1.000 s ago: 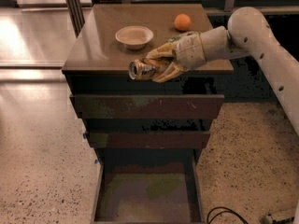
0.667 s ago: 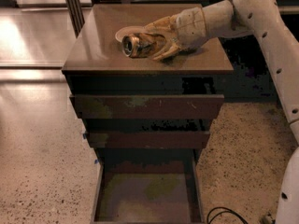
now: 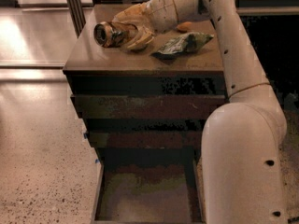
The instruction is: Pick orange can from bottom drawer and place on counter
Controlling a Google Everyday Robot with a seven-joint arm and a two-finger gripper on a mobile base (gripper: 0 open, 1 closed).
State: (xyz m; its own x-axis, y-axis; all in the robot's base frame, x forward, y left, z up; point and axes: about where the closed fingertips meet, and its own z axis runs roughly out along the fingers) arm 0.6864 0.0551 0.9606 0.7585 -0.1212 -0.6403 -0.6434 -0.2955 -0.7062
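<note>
The orange can [image 3: 107,34] lies on its side in my gripper [image 3: 125,32], its silvery round end facing left. My gripper is shut on the can and holds it low over the left part of the counter [image 3: 103,59], the glossy brown top of the cabinet. I cannot tell whether the can touches the counter. The bottom drawer [image 3: 145,197] is pulled out below, its greyish-brown floor bare. My arm [image 3: 233,55] reaches in from the right and covers the cabinet's right side.
A green foil snack bag [image 3: 182,44] lies on the counter right of the gripper. An orange fruit [image 3: 186,26] shows partly behind the wrist. The bowl is hidden under the gripper. Two closed drawer fronts [image 3: 140,106] sit above the open drawer. Speckled floor [image 3: 42,162] lies at left.
The gripper has carried the can up from the cabinet's front edge and farther back over the counter's left part. The arm now fills the right side.
</note>
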